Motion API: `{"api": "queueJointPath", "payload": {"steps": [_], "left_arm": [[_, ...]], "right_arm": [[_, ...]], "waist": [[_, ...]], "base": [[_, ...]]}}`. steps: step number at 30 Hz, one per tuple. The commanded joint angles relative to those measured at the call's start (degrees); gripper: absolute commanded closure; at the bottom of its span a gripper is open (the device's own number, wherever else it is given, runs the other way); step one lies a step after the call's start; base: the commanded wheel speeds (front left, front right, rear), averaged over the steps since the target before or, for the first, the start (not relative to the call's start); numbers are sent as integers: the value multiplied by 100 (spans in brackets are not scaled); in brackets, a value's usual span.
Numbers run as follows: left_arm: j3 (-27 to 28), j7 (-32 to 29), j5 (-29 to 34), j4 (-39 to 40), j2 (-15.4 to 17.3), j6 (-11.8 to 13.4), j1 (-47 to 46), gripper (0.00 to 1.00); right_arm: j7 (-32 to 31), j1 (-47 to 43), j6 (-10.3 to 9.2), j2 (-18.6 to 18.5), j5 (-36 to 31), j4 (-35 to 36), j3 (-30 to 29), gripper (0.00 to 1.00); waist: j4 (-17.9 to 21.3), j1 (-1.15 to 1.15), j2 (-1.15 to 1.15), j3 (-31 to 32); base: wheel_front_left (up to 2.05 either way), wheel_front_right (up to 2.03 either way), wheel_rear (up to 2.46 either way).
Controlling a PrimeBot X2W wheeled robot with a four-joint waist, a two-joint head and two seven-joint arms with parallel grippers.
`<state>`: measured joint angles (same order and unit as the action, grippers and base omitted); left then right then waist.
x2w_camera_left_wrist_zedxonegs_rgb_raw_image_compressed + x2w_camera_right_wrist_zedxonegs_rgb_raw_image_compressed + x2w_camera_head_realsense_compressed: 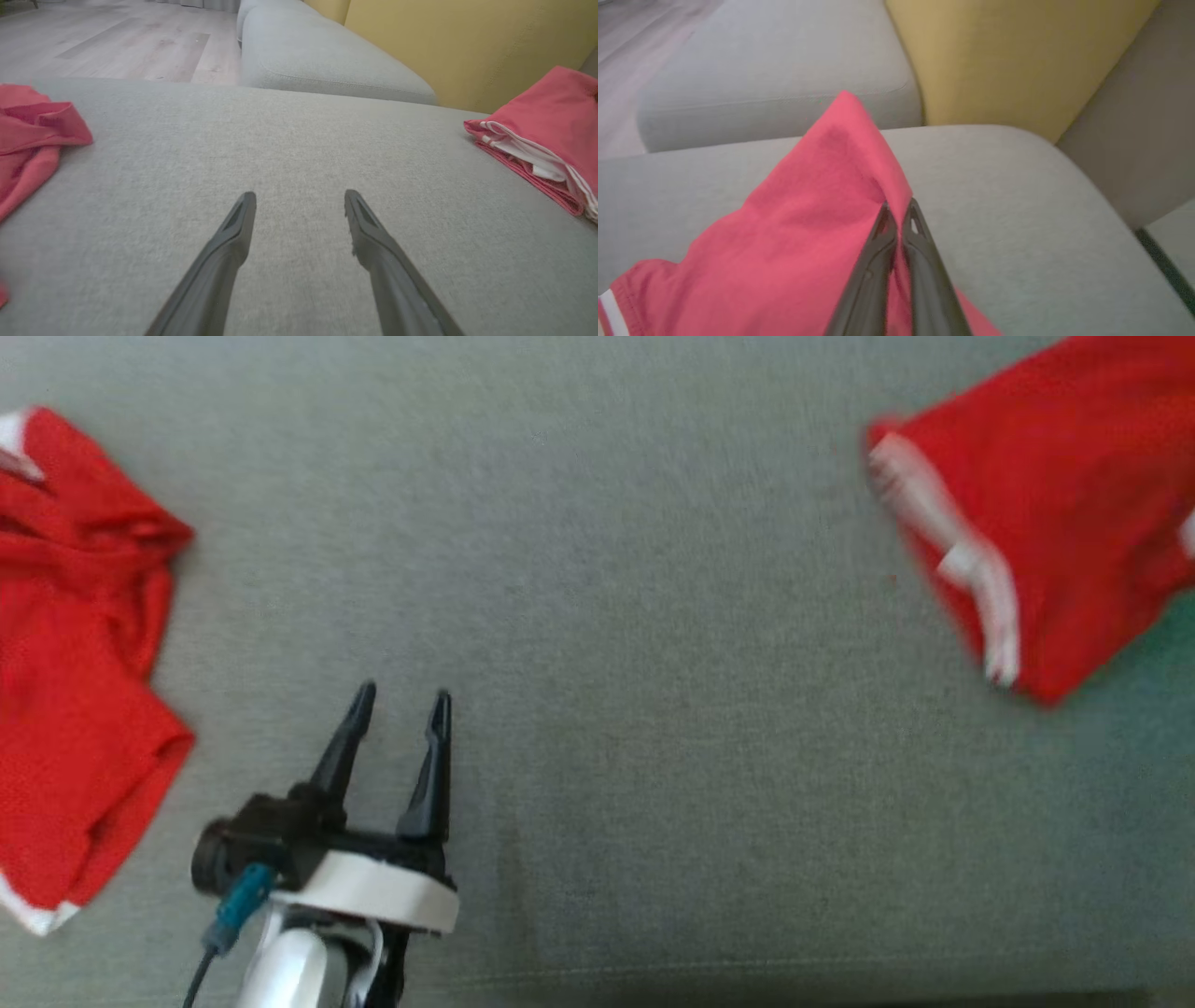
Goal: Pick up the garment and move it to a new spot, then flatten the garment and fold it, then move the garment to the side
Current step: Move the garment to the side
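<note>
Right wrist view: the right claw is closed, its two dark fingers pinching a raised peak of the red garment, so the cloth rises to a point above the fingertips and slopes down toward the lower left of that view, where a white-trimmed hem shows at the edge. The garment lies on the grey sofa seat cushion, with a yellow back cushion behind it. Head view: the same red garment sits at the upper right of the seat cushion, blurred, with a white trim band along its near edge. The left claw is at the lower left, jaws wide apart, holding nothing, above bare cushion fabric. A second red garment lies crumpled at the left edge, well apart from the first. Left wrist view: the left claw points across the open cushion between the two items; the second red garment is to its left and the red garment to its right, with layered white edges visible. A wooden floor lies beyond.
</note>
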<state>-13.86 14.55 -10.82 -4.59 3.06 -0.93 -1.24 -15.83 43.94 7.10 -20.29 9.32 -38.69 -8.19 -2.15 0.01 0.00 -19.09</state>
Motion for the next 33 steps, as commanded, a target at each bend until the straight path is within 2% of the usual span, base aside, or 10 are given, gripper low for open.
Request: {"api": "queueJointPath", "payload": {"steps": [1,7,14,18,19,20,21,25,28,33], "left_arm": [[228,45,95,273,-18,-30,-159,0],[426,45,320,463,30,-108,-127,0],[675,45,401,620,123,-144,75,0],[730,45,428,681,109,-173,133,0],[728,45,433,688,102,-177,140,0],[722,45,435,692,93,-178,143,0],[716,45,434,694,83,-177,147,0],[685,45,404,677,45,-161,164,0],[664,45,346,642,20,-137,165,0],[614,45,178,500,-7,-97,92,0]], "right_arm": [[123,247,39,-252,-202,88,-170,100],[480,749,39,-921,-971,-265,-1062,100],[814,1151,39,-1113,-1726,-664,-1717,100],[1096,1301,39,-1161,-2418,-730,-2199,100],[1150,1320,39,-1157,-2631,-726,-2311,94],[1197,1333,39,-1135,-2839,-725,-2390,55],[1254,1349,39,-1099,-3016,-723,-2483,0],[1702,1357,39,-951,-3591,-686,-2693,0],[2255,1355,39,-761,-3765,-616,-2729,0],[2801,1184,39,-268,-3406,-717,-2526,0]], "waist": [[278,-1,0,-593],[402,-1,0,-1077],[421,-1,0,-1245],[356,-1,0,-1227],[341,-1,0,-1217],[327,-1,0,-1200],[318,-1,0,-1176],[307,-1,0,-1032],[306,-1,0,-836],[295,-1,0,-378]], "base": [[0,0,0],[0,0,0],[0,0,0],[0,0,0],[0,0,0],[0,0,0],[0,0,0],[0,0,0],[0,0,0],[0,0,0]]}}
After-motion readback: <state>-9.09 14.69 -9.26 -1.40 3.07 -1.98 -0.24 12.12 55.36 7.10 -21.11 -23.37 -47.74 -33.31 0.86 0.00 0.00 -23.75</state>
